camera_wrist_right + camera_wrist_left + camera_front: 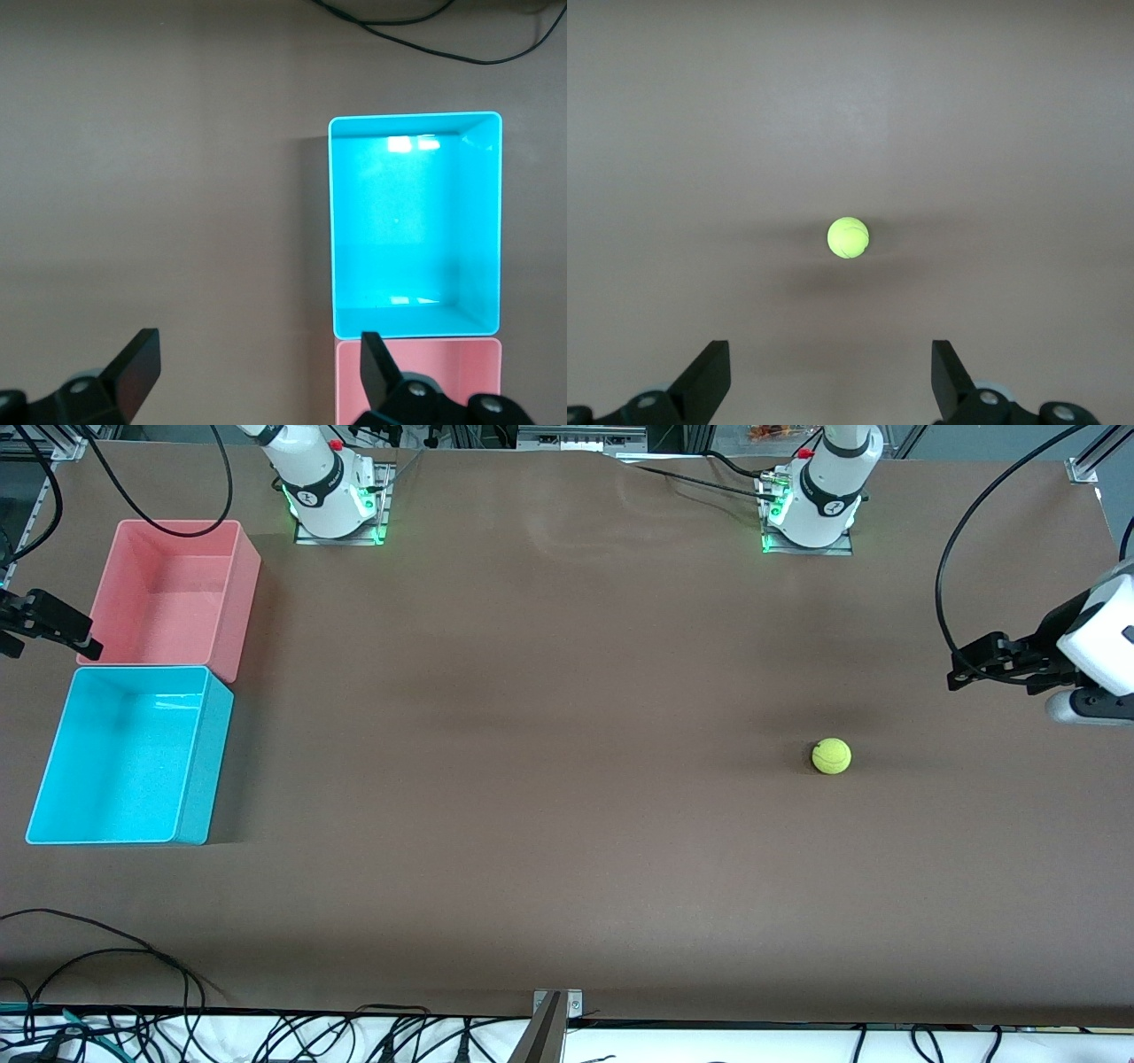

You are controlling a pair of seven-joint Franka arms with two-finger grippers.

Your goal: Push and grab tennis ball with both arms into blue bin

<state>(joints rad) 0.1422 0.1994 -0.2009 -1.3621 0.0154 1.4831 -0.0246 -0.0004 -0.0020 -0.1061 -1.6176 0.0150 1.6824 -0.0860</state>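
Tennis ball point(831, 755) alone on brown table point(549, 779), toward left arm's end, touching nothing. Blue bin point(124, 757) at right arm's end, pink bin point(173, 593) touching it, farther from camera. Left gripper point(961, 671) up over table near ball, fingers apart. Right gripper point(84, 645) over pink bin's edge, fingers apart, nothing held.

Light's even and bright from overhead w/ soft shadows: my table point(567, 797) has a faint dark patch by the ball point(831, 755). Ball glows overexposed in my left wrist view, seam barely readable. White glare on the blue bin point(483, 221) floor. Front view sharp; wrist views softer.
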